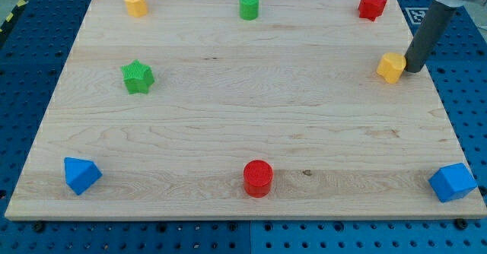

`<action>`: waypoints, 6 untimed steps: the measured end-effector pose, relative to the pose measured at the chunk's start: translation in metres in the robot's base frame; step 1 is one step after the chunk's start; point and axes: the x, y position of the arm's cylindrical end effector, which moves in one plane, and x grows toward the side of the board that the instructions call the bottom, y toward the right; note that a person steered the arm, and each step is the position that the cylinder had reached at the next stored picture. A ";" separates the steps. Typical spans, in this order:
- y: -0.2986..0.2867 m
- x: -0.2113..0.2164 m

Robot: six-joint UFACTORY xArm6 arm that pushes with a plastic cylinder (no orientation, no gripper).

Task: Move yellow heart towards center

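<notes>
Camera view showed a pale wood-grain worktop (243,132); a smooth dark rod slanted down at the view's right, my tip (412,69) touching the yellow heart (391,68) near the right edge; no fingers existed.

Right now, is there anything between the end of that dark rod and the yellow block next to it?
Nothing. In the camera view, my tip sits right beside the yellow heart, on its right; I can't tell whether they touch.
</notes>
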 end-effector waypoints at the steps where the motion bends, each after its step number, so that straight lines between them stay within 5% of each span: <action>1: -0.012 0.008; 6: -0.103 0.022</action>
